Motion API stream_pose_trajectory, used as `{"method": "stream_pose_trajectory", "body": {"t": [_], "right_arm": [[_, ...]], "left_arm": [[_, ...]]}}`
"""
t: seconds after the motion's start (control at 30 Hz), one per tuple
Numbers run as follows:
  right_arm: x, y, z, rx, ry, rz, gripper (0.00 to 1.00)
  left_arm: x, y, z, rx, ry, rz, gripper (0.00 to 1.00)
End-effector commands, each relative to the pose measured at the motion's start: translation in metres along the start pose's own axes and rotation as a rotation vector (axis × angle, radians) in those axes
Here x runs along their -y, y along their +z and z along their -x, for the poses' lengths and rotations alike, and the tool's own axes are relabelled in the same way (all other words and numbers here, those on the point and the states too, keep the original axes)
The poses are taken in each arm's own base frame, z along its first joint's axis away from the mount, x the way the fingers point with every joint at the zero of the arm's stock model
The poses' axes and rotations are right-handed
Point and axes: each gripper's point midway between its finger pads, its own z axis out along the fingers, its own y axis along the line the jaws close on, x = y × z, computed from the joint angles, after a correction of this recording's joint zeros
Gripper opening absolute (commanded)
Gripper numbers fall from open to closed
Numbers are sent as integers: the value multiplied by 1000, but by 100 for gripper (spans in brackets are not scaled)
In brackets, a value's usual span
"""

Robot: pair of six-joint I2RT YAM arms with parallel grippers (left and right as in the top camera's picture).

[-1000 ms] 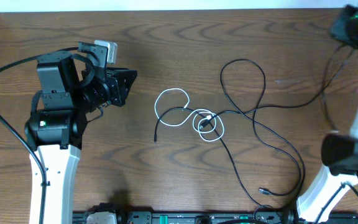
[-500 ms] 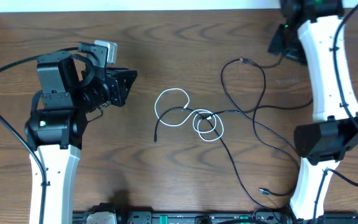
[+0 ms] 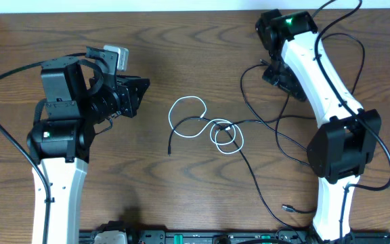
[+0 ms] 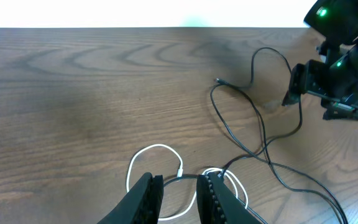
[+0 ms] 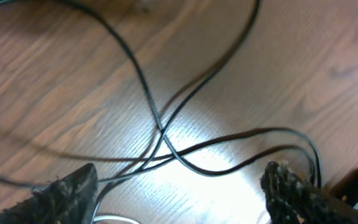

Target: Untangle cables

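Right end effector (image 5: pixel 179 190) spread wide above crossed black cables (image 5: pixel 160 127) at the table's (image 3: pixel 181 41) far right, grasping nothing; left end effector (image 4: pixel 179 199) narrowly parted, empty, facing the looped white cable (image 4: pixel 156 147) mid-table.

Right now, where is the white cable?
In the overhead view, the white cable lies coiled near the middle of the table, its coils on the right arm's side crossing a black cable.
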Motion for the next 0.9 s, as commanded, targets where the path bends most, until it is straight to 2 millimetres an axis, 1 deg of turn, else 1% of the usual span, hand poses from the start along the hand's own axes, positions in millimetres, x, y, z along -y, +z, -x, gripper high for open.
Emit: {"method": "stream_pose_trajectory", "body": {"t": [0.0, 0.2, 0.33, 0.47, 0.67, 0.87], "right_arm": [[11, 6, 5, 36, 100, -46, 84], [21, 31, -1, 13, 118, -104, 86], [22, 50, -6, -9, 126, -118, 87], [18, 68, -8, -17, 108, -104, 87], [9, 90, -13, -12, 105, -74, 88], [10, 104, -16, -16, 113, -76, 89]], "left_arm": [[3, 0, -1, -2, 17, -18, 24], [3, 0, -1, -2, 18, -18, 24], [3, 0, -1, -3, 16, -18, 24], [3, 0, -1, -3, 17, -18, 24], [3, 0, -1, -4, 20, -18, 24], [3, 0, -1, -4, 24, -18, 24]]}}
